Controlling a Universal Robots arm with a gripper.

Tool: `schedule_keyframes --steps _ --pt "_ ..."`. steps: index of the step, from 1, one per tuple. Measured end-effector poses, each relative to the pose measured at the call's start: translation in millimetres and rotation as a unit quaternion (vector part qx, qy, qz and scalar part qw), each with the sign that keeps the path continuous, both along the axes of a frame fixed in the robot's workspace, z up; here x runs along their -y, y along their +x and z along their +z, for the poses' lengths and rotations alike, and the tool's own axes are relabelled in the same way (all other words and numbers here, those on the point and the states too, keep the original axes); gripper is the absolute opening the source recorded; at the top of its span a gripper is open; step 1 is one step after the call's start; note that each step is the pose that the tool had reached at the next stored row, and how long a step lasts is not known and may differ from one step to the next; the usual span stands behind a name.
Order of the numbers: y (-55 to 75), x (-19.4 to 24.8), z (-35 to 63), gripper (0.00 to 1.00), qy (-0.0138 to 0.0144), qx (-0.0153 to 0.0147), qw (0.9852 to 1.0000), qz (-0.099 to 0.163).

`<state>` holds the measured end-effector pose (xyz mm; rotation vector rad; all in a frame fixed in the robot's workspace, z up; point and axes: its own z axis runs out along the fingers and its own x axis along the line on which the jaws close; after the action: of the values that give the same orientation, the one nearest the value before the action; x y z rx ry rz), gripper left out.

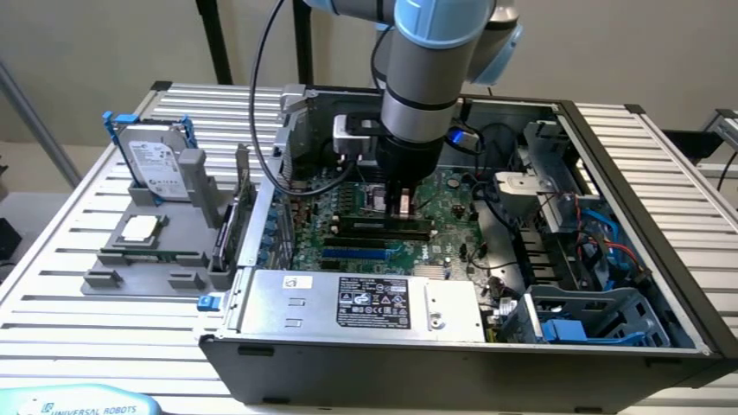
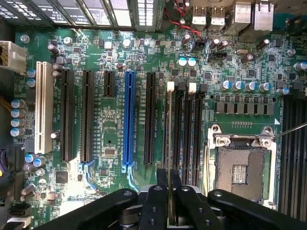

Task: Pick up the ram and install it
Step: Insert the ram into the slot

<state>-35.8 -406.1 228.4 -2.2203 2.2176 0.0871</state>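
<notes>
My gripper (image 1: 402,207) reaches down inside the open computer case (image 1: 645,225), just over the motherboard (image 1: 346,246). In the wrist view its black fingers (image 2: 156,201) are shut on the ram (image 2: 168,143), which I see edge-on as a thin strip. The ram runs along the first of the black memory slots (image 2: 180,129), beside the white end clips (image 2: 171,86). It stands upright and in line with that slot. How deep it sits in the slot I cannot tell.
The CPU socket (image 2: 242,165) lies just beyond the memory slots, and the blue slot (image 2: 128,120) on their other side. The power supply (image 1: 358,298) fills the left part of the case's front. Cables (image 1: 576,251) crowd the exterior view's right. A grey fixture (image 1: 127,259) outside holds a hard drive (image 1: 155,160).
</notes>
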Motion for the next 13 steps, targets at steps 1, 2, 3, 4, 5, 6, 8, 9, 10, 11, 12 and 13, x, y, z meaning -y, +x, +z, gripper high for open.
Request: schedule_keyframes --steps 1,2,3,4,5,6,8,9,10,11,12,13 --pt "-0.1 0.0 0.0 0.13 0.0 0.0003 1.0 -0.001" --pt "-0.1 0.0 -0.1 0.13 0.0 0.0005 1.0 -0.003" --pt "-0.1 0.0 -0.1 0.13 0.0 0.0007 1.0 -0.004" --pt "-0.2 0.0 -0.1 0.13 0.0 0.001 1.0 -0.005" --pt "-0.2 0.0 -0.2 0.13 0.0 0.0013 1.0 -0.005" --pt "-0.2 0.0 -0.3 0.13 -0.0001 0.0017 1.0 -0.005" --pt "-0.5 0.0 -0.6 0.13 0.0 0.0026 1.0 -0.006" --pt "-0.6 0.0 -0.8 0.13 0.0 0.003 1.0 -0.005" --pt "-0.8 0.0 -0.9 0.13 0.0 0.0033 1.0 -0.005" --pt "-1.0 0.0 -1.2 0.13 0.0 0.0035 1.0 -0.005" --pt "-1.3 0.0 -1.4 0.13 0.0001 0.0036 1.0 -0.005" --pt "-1.6 0.0 -1.6 0.13 0.0 0.0036 1.0 -0.006"
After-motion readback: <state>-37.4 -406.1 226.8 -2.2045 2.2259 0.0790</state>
